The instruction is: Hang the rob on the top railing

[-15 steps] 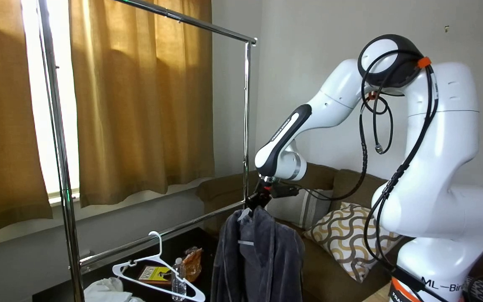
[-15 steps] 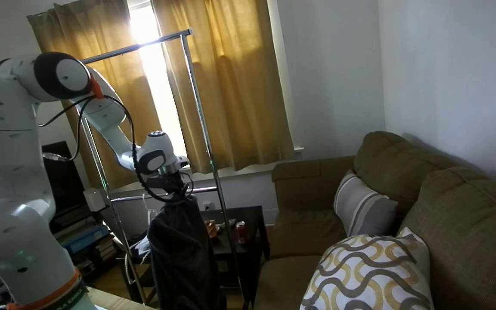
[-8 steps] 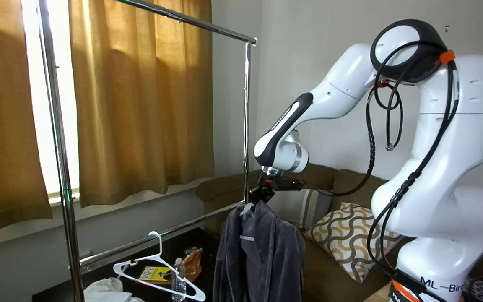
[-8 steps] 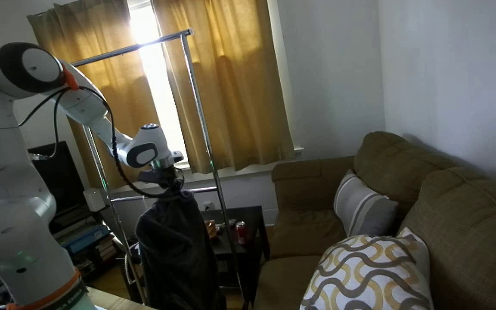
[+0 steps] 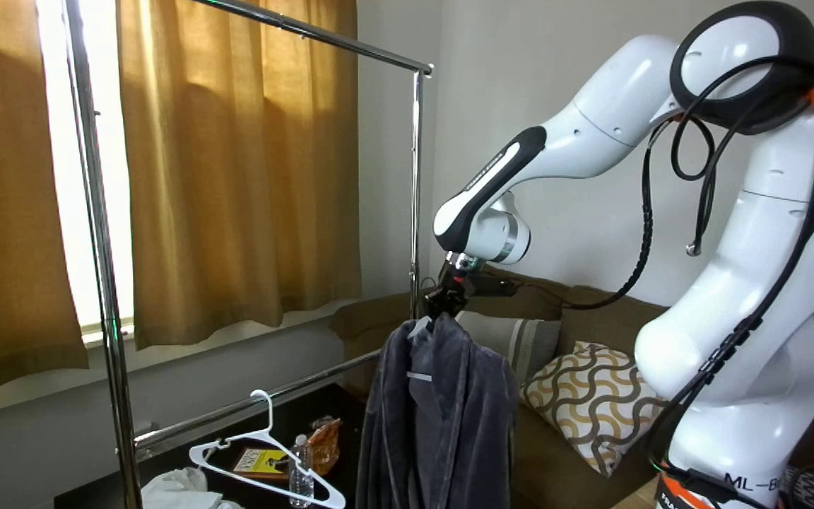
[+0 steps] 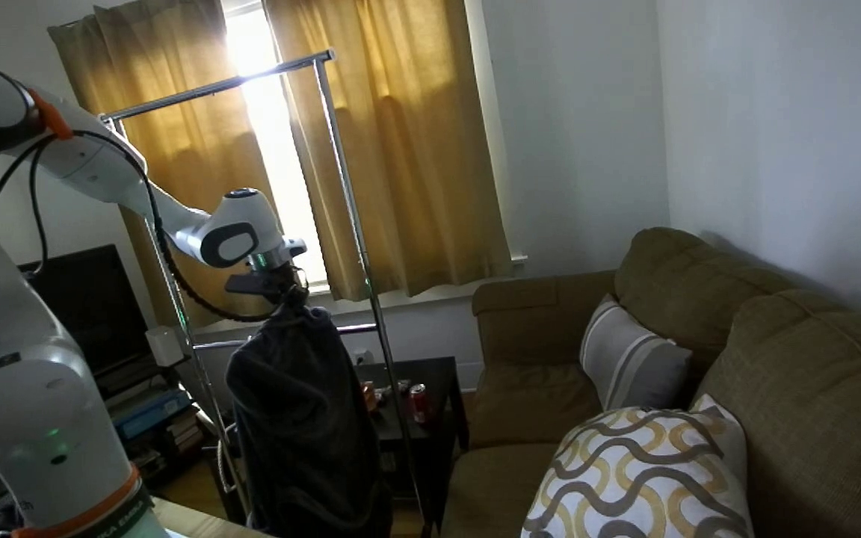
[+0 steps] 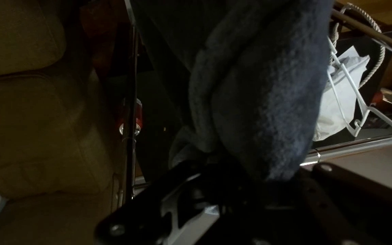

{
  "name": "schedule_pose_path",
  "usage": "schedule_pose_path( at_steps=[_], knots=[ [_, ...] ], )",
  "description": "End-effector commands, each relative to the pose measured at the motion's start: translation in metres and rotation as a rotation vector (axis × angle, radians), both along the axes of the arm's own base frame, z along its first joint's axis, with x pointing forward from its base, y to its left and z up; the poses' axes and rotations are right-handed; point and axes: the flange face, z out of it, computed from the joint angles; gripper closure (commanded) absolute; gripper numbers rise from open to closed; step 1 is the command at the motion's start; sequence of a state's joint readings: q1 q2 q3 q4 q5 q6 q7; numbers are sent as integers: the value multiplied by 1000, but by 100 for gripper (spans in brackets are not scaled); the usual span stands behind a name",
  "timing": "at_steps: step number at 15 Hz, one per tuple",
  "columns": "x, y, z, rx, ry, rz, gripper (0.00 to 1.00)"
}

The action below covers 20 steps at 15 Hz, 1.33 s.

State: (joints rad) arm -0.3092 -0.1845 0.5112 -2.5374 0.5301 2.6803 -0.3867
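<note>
The rob (image 5: 449,424), a dark grey-blue robe, hangs from my gripper (image 5: 442,307) in both exterior views (image 6: 300,426). My gripper (image 6: 290,295) is shut on the rob's collar. A white hanger (image 5: 419,377) is inside the rob, its hook beside the fingers. In the wrist view the rob (image 7: 277,92) runs up from the dark gripper (image 7: 237,166); the fingertips are hard to see there. The top railing (image 5: 350,44) is a silvery bar, bare in both exterior views (image 6: 214,87). The gripper and rob are well below it, apart from it.
A lower bar (image 5: 202,422) carries an empty white hanger (image 5: 269,452). The rack's upright poles (image 5: 415,198) (image 6: 348,187) stand close to the arm. A black table (image 6: 430,373) with a can (image 6: 418,403) and bottle (image 5: 301,474) is behind. A brown sofa (image 6: 550,321) stands beside the rack.
My gripper and the rob have risen in both exterior views. The arm's elbow has gone up and back, away from the rack. The grip on the rob stays the same.
</note>
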Motion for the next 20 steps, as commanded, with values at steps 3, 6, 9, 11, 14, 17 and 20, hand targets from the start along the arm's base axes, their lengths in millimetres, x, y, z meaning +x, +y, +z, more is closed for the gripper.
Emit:
schedule_pose_path(
  at_steps=[3,6,9,11,14,17,20],
  knots=[
    [-3,-4,4,0,-6,3,85],
    [-4,-3,4,0,-5,5,85],
    [-4,-3,4,0,-5,5,96],
    [-9,-6,19,-19,-16,22,96],
    [-21,-12,44,-72,-26,26,96],
    [-29,-9,70,-113,-32,41,96],
    [-41,1,105,-159,-51,72,96]
  ],
)
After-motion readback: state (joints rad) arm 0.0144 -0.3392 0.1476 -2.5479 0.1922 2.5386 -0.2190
